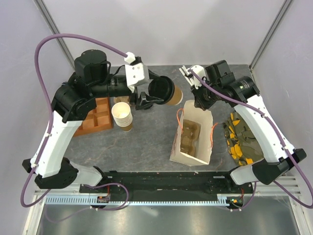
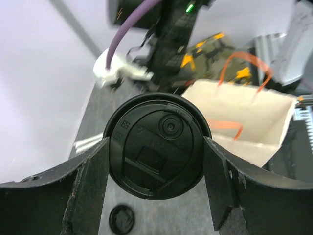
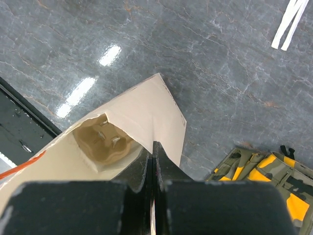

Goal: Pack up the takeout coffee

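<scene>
Left gripper (image 2: 156, 171) has the coffee (image 1: 172, 94) clamped between widely spread fingers (image 2: 93, 178), one pressed to each side at the lid. The cup is lifted off the worktop (image 1: 146, 142) and tilted well off upright, with its base turned toward the bag (image 1: 190, 157). It hangs just beside the bag's far end and is not yet over the mouth.

Right gripper (image 3: 152, 161) is closed tight on the bag's far rim, pinching the paper and apparently keeping the mouth open. A brown moulded carrier (image 3: 100, 142) sits inside at the bottom; its pockets look empty, though the view into it is partial.

As I judge it, the pick-up is done and the packing is about halfway. What is left is to carry the cup over the opening, bring it upright, lower it into a carrier pocket and let go. The tilt is the main risk, since a lidded cup may leak or catch on the rim going in
</scene>
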{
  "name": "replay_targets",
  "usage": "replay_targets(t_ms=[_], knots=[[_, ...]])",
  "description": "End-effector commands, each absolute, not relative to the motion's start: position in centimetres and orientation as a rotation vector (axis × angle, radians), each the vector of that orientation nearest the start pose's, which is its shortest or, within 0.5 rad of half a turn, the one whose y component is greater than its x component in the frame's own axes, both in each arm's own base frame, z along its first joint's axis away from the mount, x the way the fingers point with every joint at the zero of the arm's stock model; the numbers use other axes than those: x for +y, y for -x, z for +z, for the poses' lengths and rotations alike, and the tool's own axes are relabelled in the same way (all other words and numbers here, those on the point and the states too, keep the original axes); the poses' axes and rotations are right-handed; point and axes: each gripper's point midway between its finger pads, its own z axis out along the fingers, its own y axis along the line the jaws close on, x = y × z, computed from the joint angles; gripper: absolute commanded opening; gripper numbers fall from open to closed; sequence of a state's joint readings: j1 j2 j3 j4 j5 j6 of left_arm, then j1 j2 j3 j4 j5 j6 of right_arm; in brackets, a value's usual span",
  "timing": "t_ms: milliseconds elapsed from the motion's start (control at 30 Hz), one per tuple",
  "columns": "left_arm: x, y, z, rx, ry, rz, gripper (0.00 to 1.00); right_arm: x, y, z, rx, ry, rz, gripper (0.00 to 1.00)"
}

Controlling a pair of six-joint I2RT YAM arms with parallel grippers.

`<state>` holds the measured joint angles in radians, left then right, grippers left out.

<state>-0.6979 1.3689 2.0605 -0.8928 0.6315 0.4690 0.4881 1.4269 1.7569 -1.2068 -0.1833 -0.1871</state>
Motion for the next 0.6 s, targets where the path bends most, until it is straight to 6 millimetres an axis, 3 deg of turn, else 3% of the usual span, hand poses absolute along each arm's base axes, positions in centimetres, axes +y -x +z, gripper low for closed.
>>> replay_targets(t_ms=[0, 100, 333, 567], knots=[[-29.4, -17.5, 51.3, 1.135, -1.344, -0.79, 0.3, 17.6, -27.3, 31.9, 2.215, 0.821, 0.349, 0.0], [-30.6, -15.8, 51.3, 1.102, -1.388, -0.829, 0.3, 17.8, -27.2, 32.0, 2.21, 0.82, 0.35, 0.0], [-33.6, -12.2, 48.5, 1.034, -1.544, -0.801, 0.3, 17.6, -27.8, 33.0, 2.177, 0.797, 0.292, 0.0], [-34.7, -11.7, 48.6, 0.949, -1.591, -0.708, 0.3, 18.2, -27.4, 33.4, 2.166, 0.808, 0.292, 0.0]])
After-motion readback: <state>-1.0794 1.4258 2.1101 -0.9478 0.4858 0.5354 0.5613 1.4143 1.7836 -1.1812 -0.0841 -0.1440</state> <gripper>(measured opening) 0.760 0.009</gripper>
